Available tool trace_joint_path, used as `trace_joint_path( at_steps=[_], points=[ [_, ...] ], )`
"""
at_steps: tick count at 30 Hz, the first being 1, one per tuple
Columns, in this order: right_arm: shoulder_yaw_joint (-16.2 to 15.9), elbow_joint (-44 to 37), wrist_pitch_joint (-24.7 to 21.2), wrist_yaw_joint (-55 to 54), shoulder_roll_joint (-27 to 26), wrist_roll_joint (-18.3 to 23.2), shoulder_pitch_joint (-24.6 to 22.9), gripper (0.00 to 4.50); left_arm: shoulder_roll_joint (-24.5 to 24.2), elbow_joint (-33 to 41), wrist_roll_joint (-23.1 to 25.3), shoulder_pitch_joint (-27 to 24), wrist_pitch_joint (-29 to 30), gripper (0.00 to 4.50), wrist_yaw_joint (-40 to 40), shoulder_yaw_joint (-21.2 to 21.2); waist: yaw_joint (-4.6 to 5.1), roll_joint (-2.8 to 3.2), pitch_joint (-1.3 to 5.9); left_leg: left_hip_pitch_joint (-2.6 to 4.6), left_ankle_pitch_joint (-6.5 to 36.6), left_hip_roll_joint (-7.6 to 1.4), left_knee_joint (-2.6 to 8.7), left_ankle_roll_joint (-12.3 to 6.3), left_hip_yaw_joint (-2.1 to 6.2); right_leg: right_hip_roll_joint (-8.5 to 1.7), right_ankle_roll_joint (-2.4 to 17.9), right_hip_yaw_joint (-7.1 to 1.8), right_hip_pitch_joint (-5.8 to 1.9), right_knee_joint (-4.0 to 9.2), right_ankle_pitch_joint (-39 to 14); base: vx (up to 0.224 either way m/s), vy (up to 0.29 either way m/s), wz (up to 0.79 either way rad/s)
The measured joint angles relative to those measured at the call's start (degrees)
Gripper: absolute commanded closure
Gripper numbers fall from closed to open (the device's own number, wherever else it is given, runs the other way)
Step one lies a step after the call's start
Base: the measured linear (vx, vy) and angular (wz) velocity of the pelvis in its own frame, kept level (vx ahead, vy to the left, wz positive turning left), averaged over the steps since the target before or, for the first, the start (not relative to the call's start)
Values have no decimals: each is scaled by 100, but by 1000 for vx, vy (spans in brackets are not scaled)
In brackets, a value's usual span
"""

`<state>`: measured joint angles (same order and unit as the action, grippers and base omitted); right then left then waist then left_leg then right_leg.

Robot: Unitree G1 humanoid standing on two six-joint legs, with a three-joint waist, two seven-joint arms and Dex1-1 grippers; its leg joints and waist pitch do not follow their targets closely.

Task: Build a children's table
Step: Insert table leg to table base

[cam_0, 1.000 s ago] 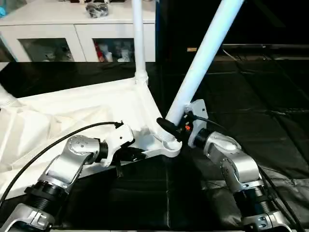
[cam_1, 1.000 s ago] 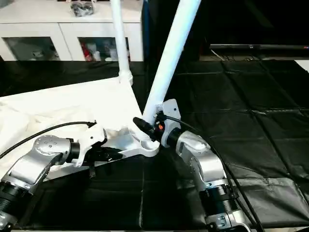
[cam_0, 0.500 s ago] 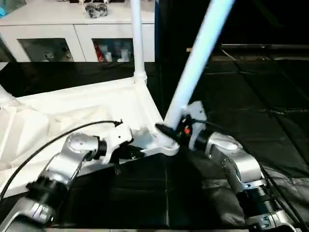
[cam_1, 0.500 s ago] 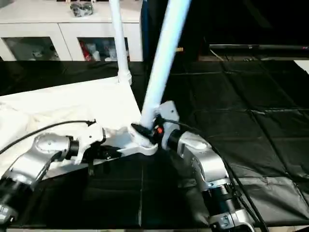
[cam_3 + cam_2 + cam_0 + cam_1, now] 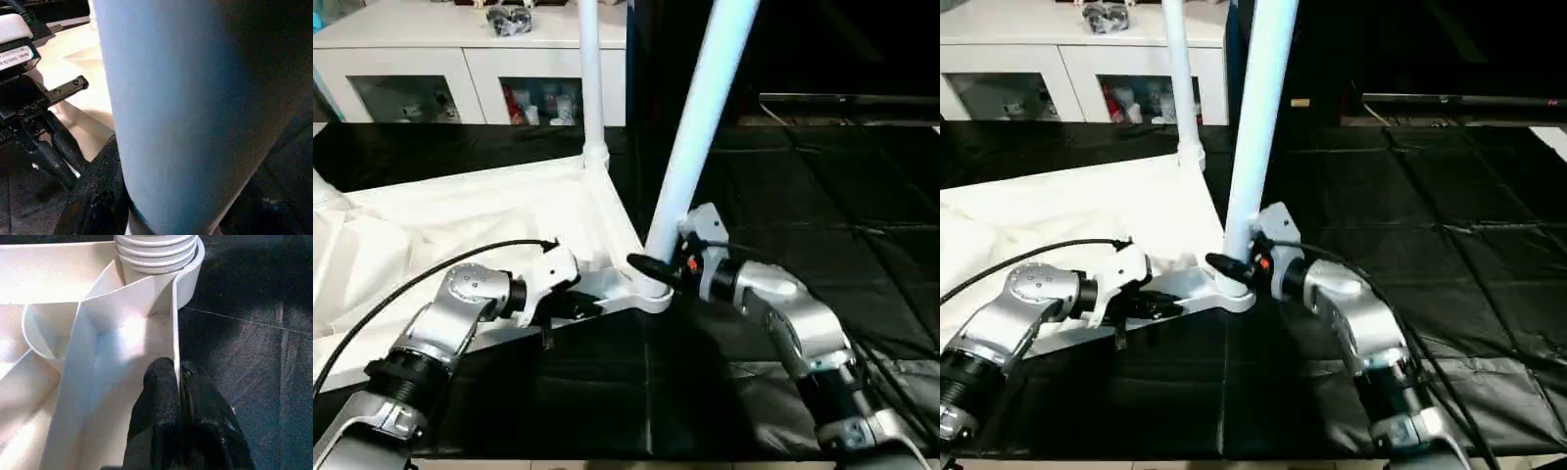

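Note:
The white table top (image 5: 460,220) lies upside down on the black mat, ribbed side up. One white leg (image 5: 590,78) stands upright in the far corner socket. A second leg (image 5: 700,127) rises from the near corner socket (image 5: 653,293), leaning slightly right. My right gripper (image 5: 658,266) is shut on this leg just above the socket; the leg (image 5: 186,112) shows close up in the right wrist view. My left gripper (image 5: 582,306) is shut on the table top's near rim, beside that socket. In the left wrist view both black fingers (image 5: 161,401) pinch the thin white rim wall (image 5: 174,333).
A white glass-door cabinet (image 5: 460,69) stands at the back, with a dark object (image 5: 509,18) on it. The black mat (image 5: 822,206) stretches to the right. A third leg's base (image 5: 321,188) shows at the left edge. A black cable (image 5: 411,284) loops over my left arm.
The leg in my right gripper has swung from a strong rightward lean to nearly upright, its base staying at the near corner socket. My left gripper stays on the rim.

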<state>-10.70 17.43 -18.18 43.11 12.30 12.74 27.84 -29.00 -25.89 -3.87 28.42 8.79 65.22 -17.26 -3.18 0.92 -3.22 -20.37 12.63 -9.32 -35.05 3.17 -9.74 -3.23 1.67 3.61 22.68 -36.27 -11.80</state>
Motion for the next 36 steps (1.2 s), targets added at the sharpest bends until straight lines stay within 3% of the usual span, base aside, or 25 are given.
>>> trace_joint_path(
  at_steps=[8, 16, 22, 36],
  points=[
    [4, 645, 171, 86, -62, -26, 379, 258, 3, -581, 36, 342, -209, 450, 64, 4, -25, -73, -7, 19, -66, -13, 52, 14, -2, 0, 29, 26, 14, 4, 18, 0, 0, 0],
    [38, 900, 297, 185, -108, -6, 475, 258, -13, -635, 31, 360, -247, 450, 104, 16, -20, -77, -5, 19, -67, -15, 54, 15, -4, 1, 29, 27, 13, 6, 18, 0, 0, 0],
    [8, 1426, 410, 407, -206, -11, 778, 258, -100, -644, 26, 349, -211, 450, 208, 43, 41, -86, -1, 14, -68, -22, 54, 17, -5, 6, 39, 28, 11, 6, 23, 0, 0, 0],
    [-87, 2110, 502, 926, -226, -148, 1268, 258, -120, -631, 49, 346, -196, 450, 248, 42, 47, -98, 4, 19, -68, -28, 55, 17, -10, 6, 40, 32, 10, 6, 24, 0, 0, 0]
  ],
)
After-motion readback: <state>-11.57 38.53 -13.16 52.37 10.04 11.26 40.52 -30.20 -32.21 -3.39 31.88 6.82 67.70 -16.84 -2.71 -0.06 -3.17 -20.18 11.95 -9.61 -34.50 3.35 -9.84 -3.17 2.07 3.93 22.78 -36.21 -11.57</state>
